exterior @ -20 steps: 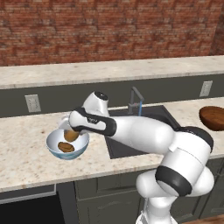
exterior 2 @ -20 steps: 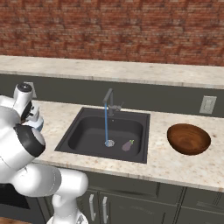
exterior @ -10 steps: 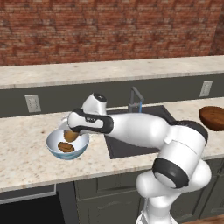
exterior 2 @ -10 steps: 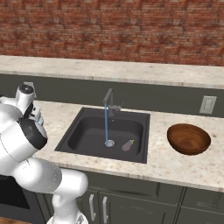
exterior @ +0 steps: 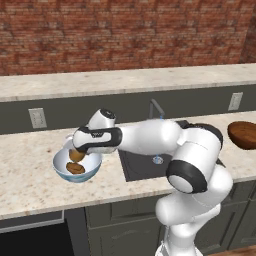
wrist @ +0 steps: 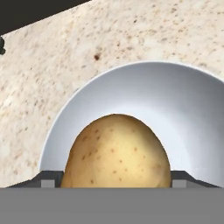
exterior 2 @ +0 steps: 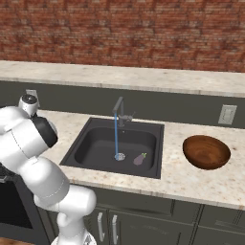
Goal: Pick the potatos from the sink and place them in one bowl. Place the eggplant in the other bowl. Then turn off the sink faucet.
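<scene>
Potatoes differ by view: the left base view shows a darker brown potato (exterior: 75, 168) lying in the pale blue-white glossy bowl (exterior: 62, 170), while the hand view shows a rounder golden potato (wrist: 117, 153) between the gripper's (exterior: 76, 152) wide-spread fingers, held just above that bowl.

No readable text, labels, brands, numbers or signs anywhere (all 3 views checked).
</scene>
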